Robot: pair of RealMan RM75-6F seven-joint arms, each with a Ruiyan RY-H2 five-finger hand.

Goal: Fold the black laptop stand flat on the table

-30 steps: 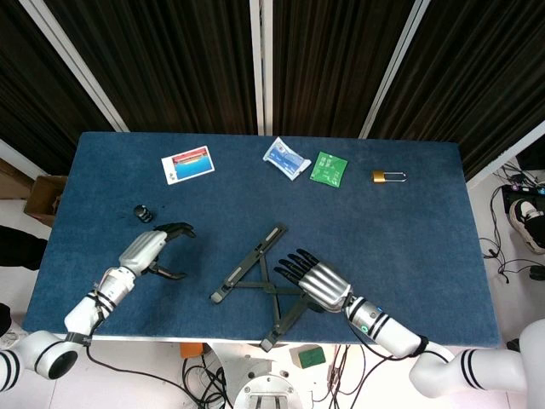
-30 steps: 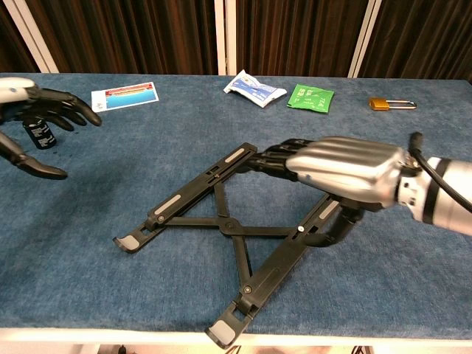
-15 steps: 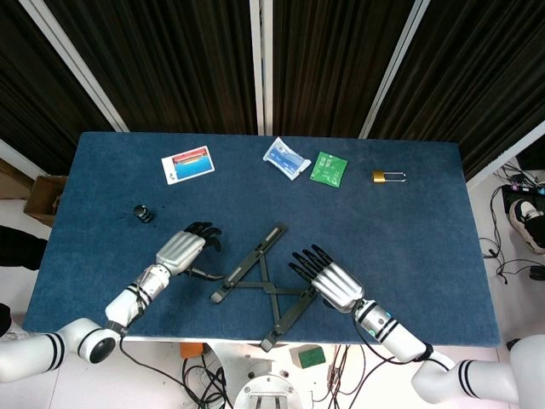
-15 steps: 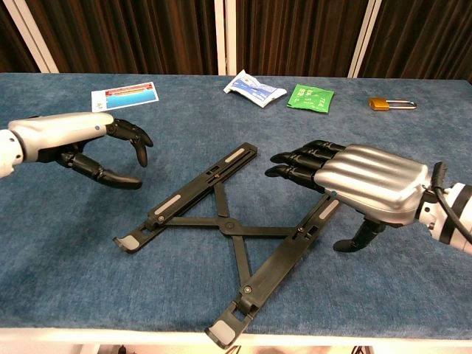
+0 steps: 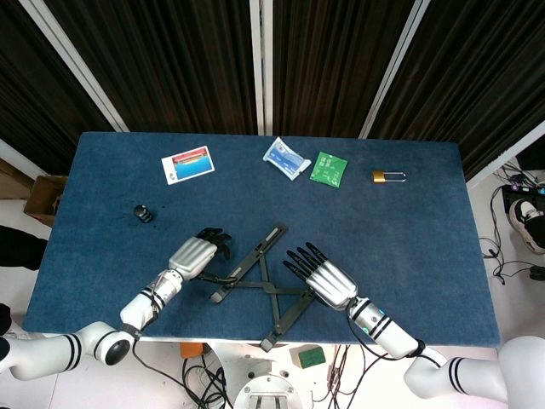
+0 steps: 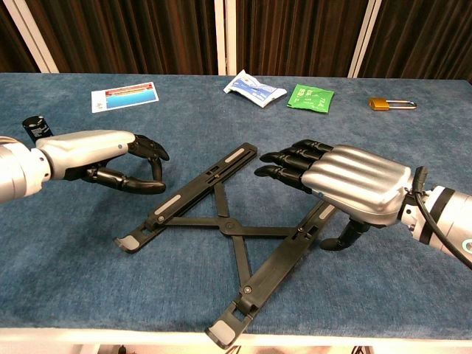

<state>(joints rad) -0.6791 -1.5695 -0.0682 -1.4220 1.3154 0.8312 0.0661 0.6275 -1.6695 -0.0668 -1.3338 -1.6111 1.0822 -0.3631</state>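
Open blue table [image 5: 409, 247] surrounds the laptop stand [image 6: 228, 225], spread in an X near the front edge. The left hand [image 6: 103, 158] hangs just beside its left rail, the right hand [image 6: 346, 181] over its right rail, a bare strip between them. A small black bottle [image 5: 143, 213] stands to the left. Card [image 5: 187, 164], packets [image 5: 284, 158] and padlock [image 5: 387, 176] line the far edge, the packets close together.

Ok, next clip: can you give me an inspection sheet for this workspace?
Surface: blue cloth table.
Job's things: black laptop stand, legs spread in an X, lying low.
Clutter: card, white packet, green packet, padlock, small black item.
Hands: left hand beside the stand's left rail, right hand above its right rail; both hold nothing.
Cables: bundles on the floor.
Surroundings: dark curtains.
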